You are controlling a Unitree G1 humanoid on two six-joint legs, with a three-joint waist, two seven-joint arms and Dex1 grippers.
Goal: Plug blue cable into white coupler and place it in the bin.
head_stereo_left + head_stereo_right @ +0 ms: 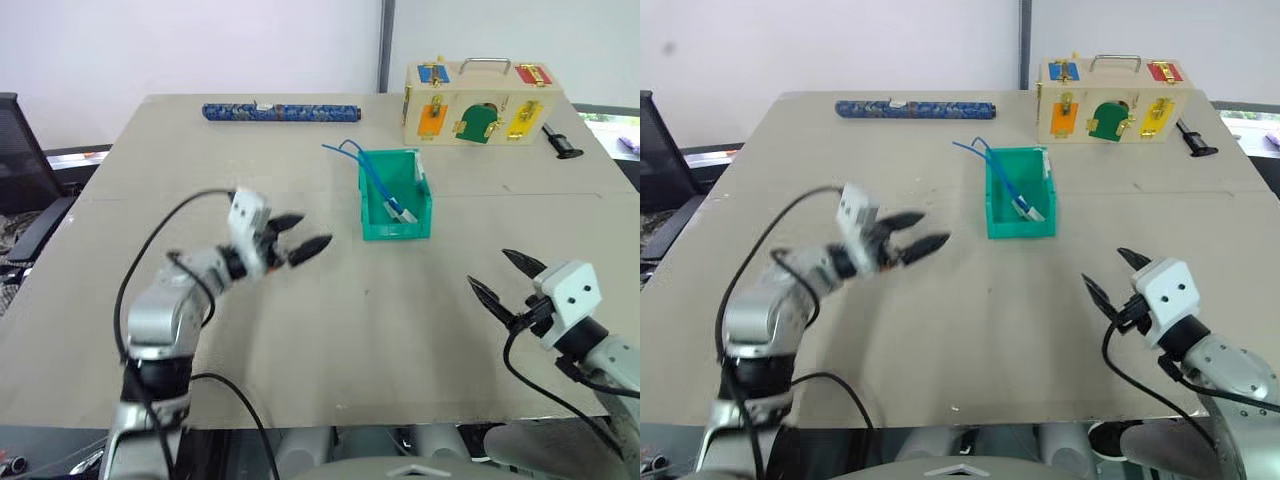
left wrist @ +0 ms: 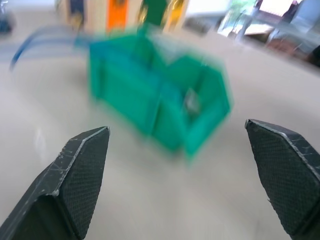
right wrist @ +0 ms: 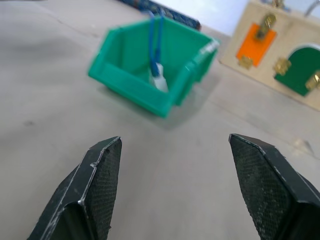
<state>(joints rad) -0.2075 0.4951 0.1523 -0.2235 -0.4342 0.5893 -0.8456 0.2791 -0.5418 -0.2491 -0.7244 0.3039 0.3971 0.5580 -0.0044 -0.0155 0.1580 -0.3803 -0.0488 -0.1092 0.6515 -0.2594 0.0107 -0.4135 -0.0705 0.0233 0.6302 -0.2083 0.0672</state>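
The teal bin (image 1: 395,230) stands right of the table's middle. The blue cable (image 1: 372,178) lies inside it, and its loop hangs out over the back left rim. Down in the bin the cable's ends meet the white coupler (image 3: 160,82), which rests on the bin's floor. My left gripper (image 1: 312,230) hovers open and empty a short way left of the bin, pointing toward it. My right gripper (image 1: 488,268) is also open and empty, above the table's near right part and well in front of the bin.
A pale wooden box (image 1: 480,100) with coloured latches stands behind the bin at the back right. A dark blue patterned roll (image 1: 280,112) lies along the far edge. A small black tool (image 1: 562,145) lies right of the box.
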